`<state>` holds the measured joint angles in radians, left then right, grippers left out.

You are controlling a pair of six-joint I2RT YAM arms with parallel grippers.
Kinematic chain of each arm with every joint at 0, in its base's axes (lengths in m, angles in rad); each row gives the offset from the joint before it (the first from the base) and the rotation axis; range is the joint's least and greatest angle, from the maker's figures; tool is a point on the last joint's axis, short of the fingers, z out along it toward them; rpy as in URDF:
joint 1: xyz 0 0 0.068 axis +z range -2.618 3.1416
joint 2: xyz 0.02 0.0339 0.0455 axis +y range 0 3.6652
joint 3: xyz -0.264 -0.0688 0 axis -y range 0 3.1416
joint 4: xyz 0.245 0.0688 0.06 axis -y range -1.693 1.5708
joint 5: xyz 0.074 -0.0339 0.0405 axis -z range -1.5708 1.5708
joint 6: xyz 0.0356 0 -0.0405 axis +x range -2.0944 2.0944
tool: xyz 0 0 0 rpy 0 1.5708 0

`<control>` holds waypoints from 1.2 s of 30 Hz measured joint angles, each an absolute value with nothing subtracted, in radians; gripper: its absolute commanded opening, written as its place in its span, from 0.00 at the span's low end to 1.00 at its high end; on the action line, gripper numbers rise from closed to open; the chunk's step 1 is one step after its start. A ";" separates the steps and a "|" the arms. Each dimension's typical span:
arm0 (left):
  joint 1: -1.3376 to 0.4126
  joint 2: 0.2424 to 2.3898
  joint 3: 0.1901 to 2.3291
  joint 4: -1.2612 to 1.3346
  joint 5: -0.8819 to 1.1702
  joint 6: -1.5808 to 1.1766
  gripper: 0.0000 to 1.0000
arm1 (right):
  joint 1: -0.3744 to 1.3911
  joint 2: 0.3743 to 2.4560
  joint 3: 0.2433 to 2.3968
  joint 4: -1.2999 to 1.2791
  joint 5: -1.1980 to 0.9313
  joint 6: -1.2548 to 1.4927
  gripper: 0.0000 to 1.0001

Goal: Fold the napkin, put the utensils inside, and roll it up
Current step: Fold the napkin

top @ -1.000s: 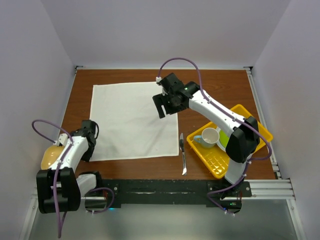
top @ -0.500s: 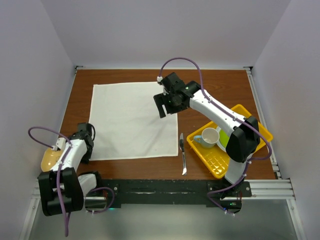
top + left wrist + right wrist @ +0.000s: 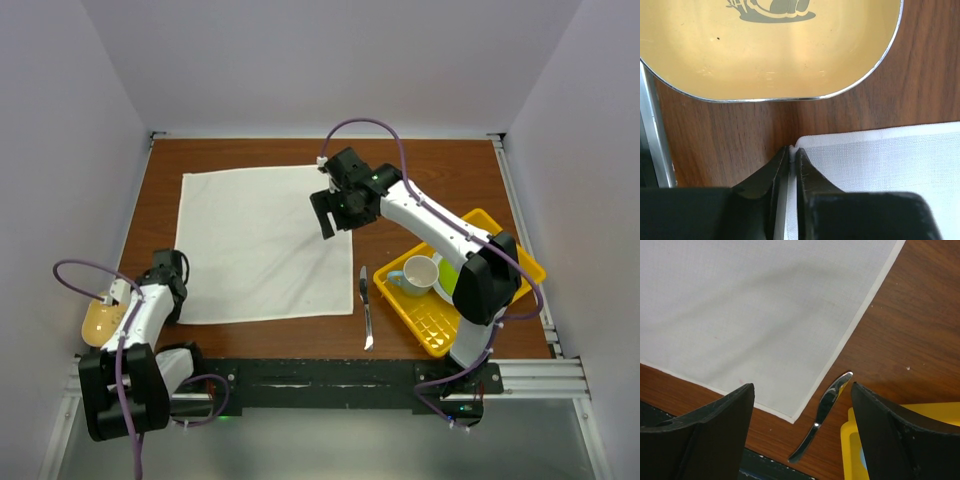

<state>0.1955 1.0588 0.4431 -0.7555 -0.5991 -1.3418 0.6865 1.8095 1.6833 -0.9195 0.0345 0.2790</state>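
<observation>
Left gripper (image 3: 789,159) had just pinched shut on the napkin (image 3: 260,240) at its lower-left corner, dragging the cloth slightly left; folding could start. Right gripper (image 3: 333,208) hung wide open, empty, over the napkin's right edge. Knife (image 3: 366,305) lay lower centre, untouched.

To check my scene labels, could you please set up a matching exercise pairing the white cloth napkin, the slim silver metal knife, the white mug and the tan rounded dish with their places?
Things: 1 white cloth napkin; 2 slim silver metal knife; 3 white mug; 4 tan rounded dish.
Places: A in the yellow plastic tray; B at the table's left edge; C spread flat, near-left corner pinched by the left gripper; D on bare wood between napkin and tray.
Pairs: 1-C, 2-D, 3-A, 4-B.
</observation>
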 measured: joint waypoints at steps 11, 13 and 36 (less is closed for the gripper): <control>0.196 1.032 0.461 -0.786 -0.580 -1.341 0.00 | 0.686 1.771 1.668 -0.933 0.022 0.289 0.82; 0.196 1.028 0.488 -0.802 -0.575 -1.333 0.00 | 0.686 1.759 1.668 -0.942 0.016 0.292 0.82; -0.265 1.748 1.336 -0.649 -0.449 -0.896 0.00 | 0.644 1.582 1.610 -1.007 -0.099 0.295 0.69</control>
<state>-0.2646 1.7485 1.3365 -0.6495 -0.4488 -0.8955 0.6437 1.5818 1.6100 -1.0073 -0.0994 0.2947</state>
